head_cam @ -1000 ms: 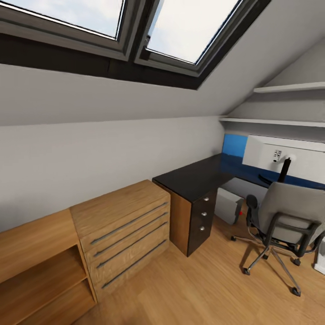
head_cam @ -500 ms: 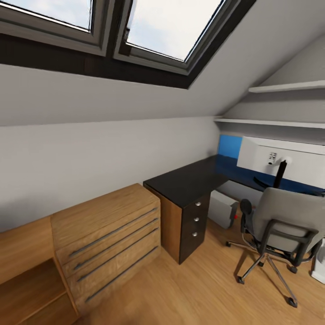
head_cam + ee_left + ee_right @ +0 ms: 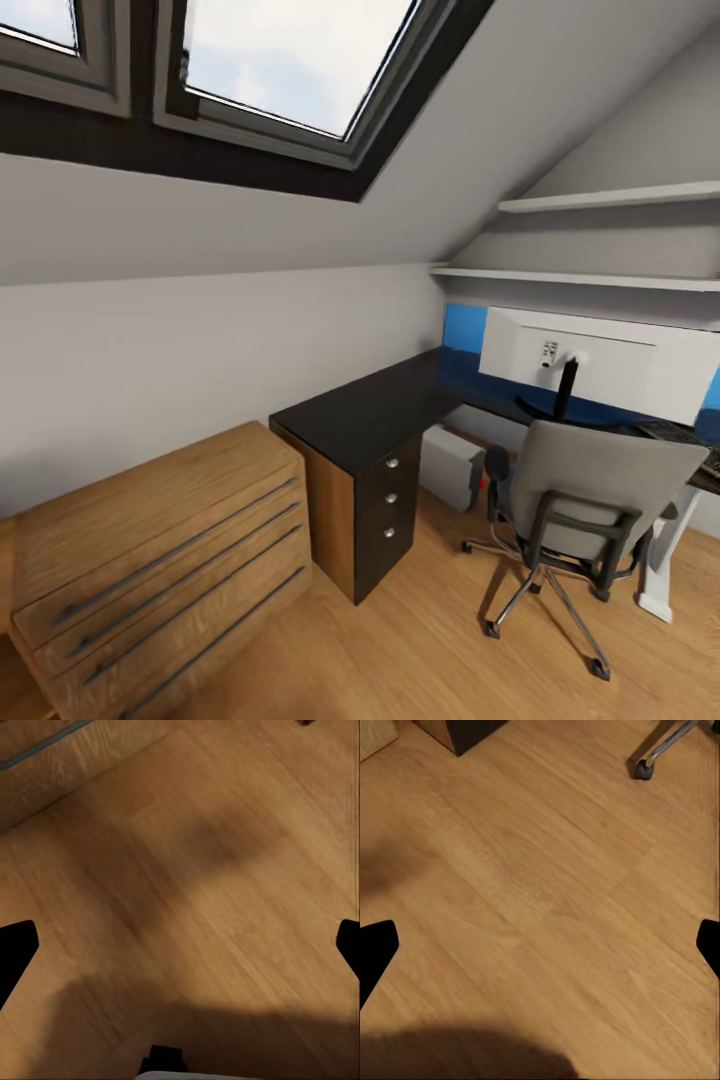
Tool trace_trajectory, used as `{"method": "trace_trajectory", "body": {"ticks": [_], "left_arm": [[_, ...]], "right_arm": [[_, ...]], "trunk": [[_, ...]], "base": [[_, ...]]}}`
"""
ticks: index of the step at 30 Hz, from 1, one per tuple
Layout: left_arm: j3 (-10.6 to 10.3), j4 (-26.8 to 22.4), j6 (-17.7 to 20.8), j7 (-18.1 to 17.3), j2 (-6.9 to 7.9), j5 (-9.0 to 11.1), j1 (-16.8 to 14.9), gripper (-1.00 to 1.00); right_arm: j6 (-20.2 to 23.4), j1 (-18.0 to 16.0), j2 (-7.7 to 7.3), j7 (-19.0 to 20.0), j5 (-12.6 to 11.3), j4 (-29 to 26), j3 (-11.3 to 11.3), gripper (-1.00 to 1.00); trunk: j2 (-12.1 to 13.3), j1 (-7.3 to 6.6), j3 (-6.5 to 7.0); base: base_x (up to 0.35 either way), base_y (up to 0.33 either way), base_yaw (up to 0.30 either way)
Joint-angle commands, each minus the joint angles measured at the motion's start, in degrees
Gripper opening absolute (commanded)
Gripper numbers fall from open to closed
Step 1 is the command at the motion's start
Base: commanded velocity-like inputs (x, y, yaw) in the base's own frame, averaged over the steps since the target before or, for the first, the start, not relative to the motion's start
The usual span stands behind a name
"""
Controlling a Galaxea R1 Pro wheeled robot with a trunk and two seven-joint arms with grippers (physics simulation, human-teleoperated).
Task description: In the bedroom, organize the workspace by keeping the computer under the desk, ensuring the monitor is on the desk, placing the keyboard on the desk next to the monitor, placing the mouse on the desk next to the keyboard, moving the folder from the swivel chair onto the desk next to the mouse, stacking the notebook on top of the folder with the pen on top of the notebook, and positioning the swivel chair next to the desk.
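Observation:
The black L-shaped desk (image 3: 375, 410) stands against the wall in the head view. On its far wing is the white monitor (image 3: 600, 365), seen from behind on a black stand. A dark keyboard (image 3: 688, 434) lies at the desk's right end. Under the desk sits the grey computer tower (image 3: 450, 466). The grey swivel chair (image 3: 585, 490) is in front of the desk with its back toward me, hiding its seat. My left gripper (image 3: 180, 945) and right gripper (image 3: 540, 945) hang open over bare wooden floor, holding nothing.
A wooden chest of drawers (image 3: 150, 560) stands left of the desk, with the desk's own drawer unit (image 3: 385, 500) beside it. Two wall shelves (image 3: 590, 200) hang above the monitor. A chair caster (image 3: 643, 769) shows in the right wrist view. Wooden floor (image 3: 420, 640) lies before the desk.
The whole head view has shifted left, so the camera has turned right. Desk, monitor and chair now sit nearer the middle, and the keyboard has come into view.

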Motion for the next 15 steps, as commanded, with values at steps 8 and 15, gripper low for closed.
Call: {"method": "trace_trajectory", "body": {"ticks": [8,15], "left_arm": [[-0.08,0.02,-0.31,-0.01,0.01,0.49,-0.03,1.0],[-0.06,0.02,-0.33,-0.01,0.01,0.52,-0.03,1.0]], "right_arm": [[-0.12,-0.03,0.01,-0.02,0.05,0.01,0.11,1.0],[-0.12,-0.03,0.01,0.1,0.18,0.06,0.21,1.0]], "trunk": [[-0.03,0.01,0.37],[-0.03,0.01,0.45]], "base": [[0.033,-0.117,-0.21],[0.001,-0.005,-0.257]]}}
